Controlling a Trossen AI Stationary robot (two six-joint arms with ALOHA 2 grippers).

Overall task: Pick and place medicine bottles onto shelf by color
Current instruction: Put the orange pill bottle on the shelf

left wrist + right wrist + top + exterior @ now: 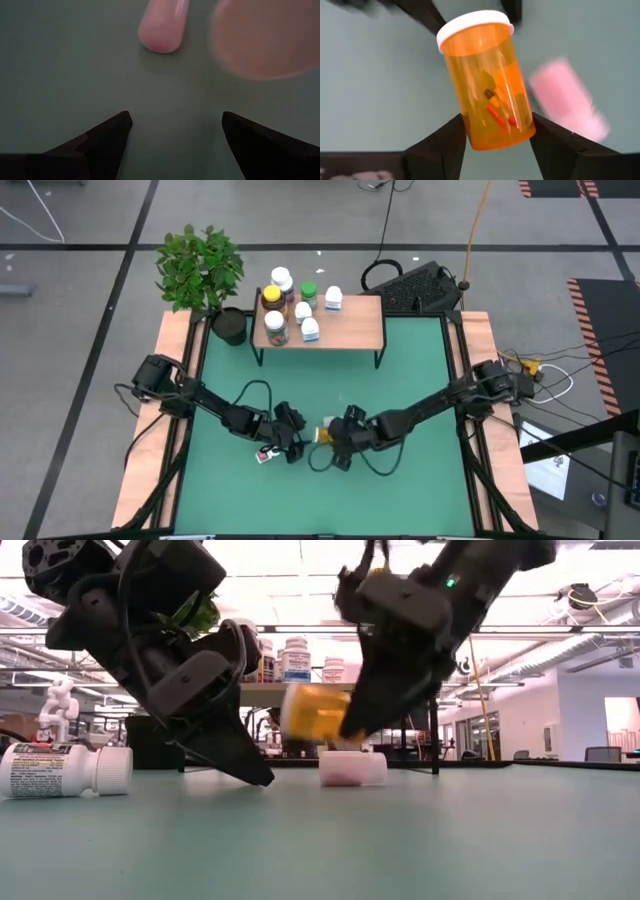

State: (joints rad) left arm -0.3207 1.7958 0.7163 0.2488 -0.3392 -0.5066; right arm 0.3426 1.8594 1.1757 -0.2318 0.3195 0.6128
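An orange medicine bottle point(487, 80) with a white cap hangs above the green table, with my right gripper point(497, 125) shut on it. Just beyond it a pale pink bottle point(352, 768) lies on its side on the table. My left gripper point(175, 125) stands open close to the left of them, its fingers slanting down to the table with nothing between them. A white bottle point(65, 770) with a printed label lies on its side near the left gripper. The shelf point(350, 330) at the far edge carries several bottles point(285, 305) on its left half. My right gripper pinches the orange bottle's body near its bottom end point(480, 135) between its two fingers. The fingers slant down and lie across the bottle. The bottle is lifted clear of the table and tilted, its white cap point(472, 25) pointing away from the gripper.
A black pot point(228, 325) with a green plant stands at the shelf's left end. A black keyboard-like device point(420, 285) lies behind the table's far right corner. Wooden rails point(480, 420) run along the table's left and right sides. The shelf's right third is bare wood.
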